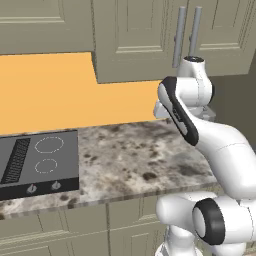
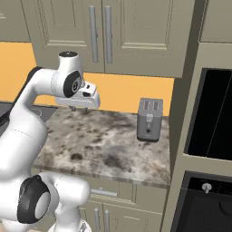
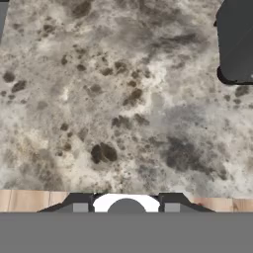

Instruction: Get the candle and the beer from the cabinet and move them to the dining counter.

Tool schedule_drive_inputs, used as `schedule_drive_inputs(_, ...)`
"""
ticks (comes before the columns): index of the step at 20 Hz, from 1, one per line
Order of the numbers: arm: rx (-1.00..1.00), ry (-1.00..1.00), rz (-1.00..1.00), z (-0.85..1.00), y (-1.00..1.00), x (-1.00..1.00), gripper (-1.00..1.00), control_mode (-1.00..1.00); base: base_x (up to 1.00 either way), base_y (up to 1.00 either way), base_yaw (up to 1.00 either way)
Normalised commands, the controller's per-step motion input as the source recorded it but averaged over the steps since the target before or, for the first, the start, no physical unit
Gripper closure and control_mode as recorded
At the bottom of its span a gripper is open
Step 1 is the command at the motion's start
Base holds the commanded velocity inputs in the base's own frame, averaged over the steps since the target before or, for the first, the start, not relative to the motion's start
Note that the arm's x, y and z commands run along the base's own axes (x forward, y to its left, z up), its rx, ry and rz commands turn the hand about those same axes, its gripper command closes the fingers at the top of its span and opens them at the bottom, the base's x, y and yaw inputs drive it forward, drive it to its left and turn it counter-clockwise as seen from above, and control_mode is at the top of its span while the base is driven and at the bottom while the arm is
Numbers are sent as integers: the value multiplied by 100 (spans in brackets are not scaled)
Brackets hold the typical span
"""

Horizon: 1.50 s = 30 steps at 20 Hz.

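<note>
The cabinet (image 2: pixel 136 36) doors are shut, so nothing looks fetched yet; the gripper (image 2: pixel 79 108) hangs over the worktop (image 2: pixel 113 145), empty, its jaw gap indiscernible.

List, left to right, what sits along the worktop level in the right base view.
Robot arm → gripper, hanging over the granite worktop → toaster → tall oven unit. Above them, the cabinet doors are closed.
</note>
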Motion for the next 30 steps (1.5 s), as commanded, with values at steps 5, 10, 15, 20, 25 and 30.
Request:
schedule_drive_inputs(5, 1, -12, 0, -1, -16, -34, -100, -100, 0, 0, 0)
schedule_drive_inputs(10, 0, -37, 0, 32, -25, -58, -100, -100, 0, 0, 0)
schedule_drive_inputs(15, 0, -35, 0, 50, -3, -33, -100, -100, 0, 0, 0)
schedule_drive_inputs(20, 1, -31, 0, 60, 0, -12, -100, -100, 0, 0, 0)
schedule_drive_inputs(25, 5, -32, 0, 68, 0, -1, -100, -100, 0, 0, 0)
schedule_drive_inputs(30, 10, -32, 0, 72, 0, 2, -100, -100, 0, 0, 0)
